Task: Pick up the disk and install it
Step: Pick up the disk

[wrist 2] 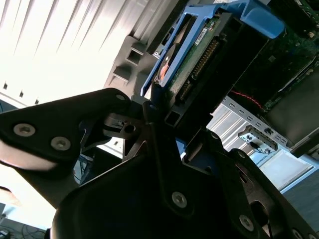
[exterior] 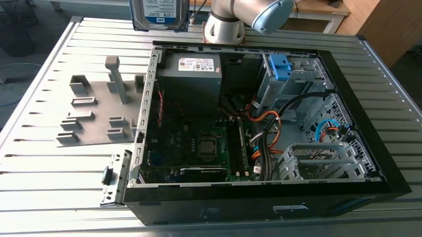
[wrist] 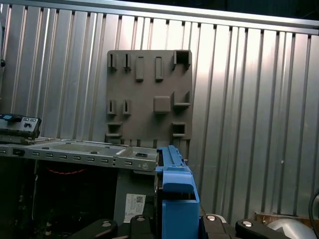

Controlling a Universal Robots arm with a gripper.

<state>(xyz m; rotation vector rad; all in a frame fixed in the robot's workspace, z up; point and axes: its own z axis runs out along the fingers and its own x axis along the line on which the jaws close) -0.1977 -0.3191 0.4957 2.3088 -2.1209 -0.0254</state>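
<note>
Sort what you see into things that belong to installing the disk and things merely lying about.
Job in hand:
disk, held by the pincer
open computer case
drive cage

Lying about:
grey slotted board
power supply
ribbed table

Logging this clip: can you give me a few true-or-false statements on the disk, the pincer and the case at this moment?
1. The pincer is shut on the disk. True.
2. The disk sits in the drive cage. False: it is held in the air, outside the computer case.
3. The computer case lies open, with its insides showing. True.
4. The grey fixture plate lies inside the case. False: it lies on the table, at the exterior view's left of the case.
</note>
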